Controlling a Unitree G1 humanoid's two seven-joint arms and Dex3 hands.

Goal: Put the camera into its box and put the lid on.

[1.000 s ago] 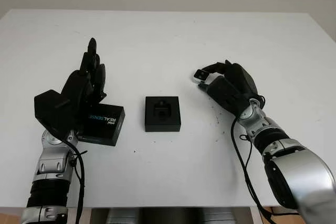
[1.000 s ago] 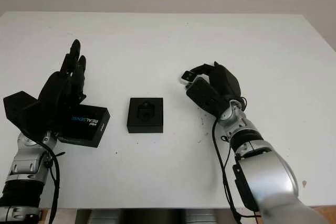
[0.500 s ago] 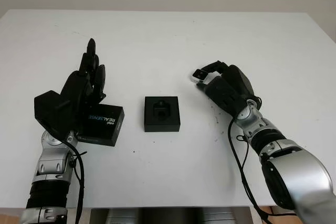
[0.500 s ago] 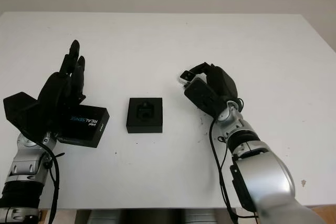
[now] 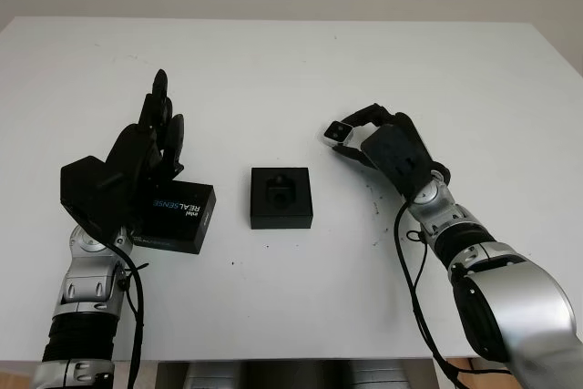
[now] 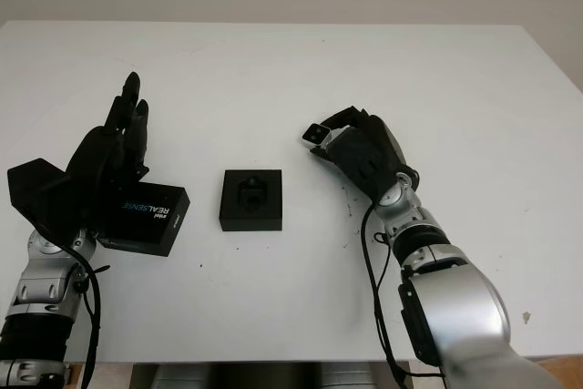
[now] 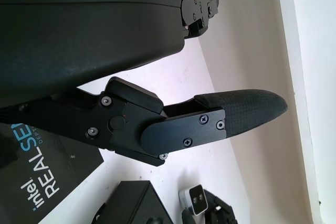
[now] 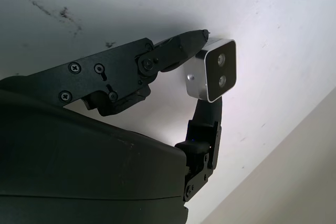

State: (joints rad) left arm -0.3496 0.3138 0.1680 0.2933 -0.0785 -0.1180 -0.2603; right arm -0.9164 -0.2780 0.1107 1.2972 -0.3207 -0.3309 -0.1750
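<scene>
My right hand (image 5: 357, 134) is shut on a small silver camera (image 5: 336, 132), pinching it between fingertips right of the box and a little above the table; the camera (image 8: 211, 71) shows its two dark lenses. The open black box (image 5: 281, 197) with its foam insert lies at the table's middle. Left of it lies the black lid (image 5: 180, 217), printed "REALSENSE". My left hand (image 5: 150, 148) is open, held over the lid's left part.
The white table (image 5: 291, 70) stretches wide behind and to both sides. Small dark scuff marks (image 5: 376, 211) dot the surface near my right forearm. The table's front edge runs just below both arms.
My right hand has carried the camera a little to the left, toward the box, and turned it. The left hand and the lid have stayed put.
</scene>
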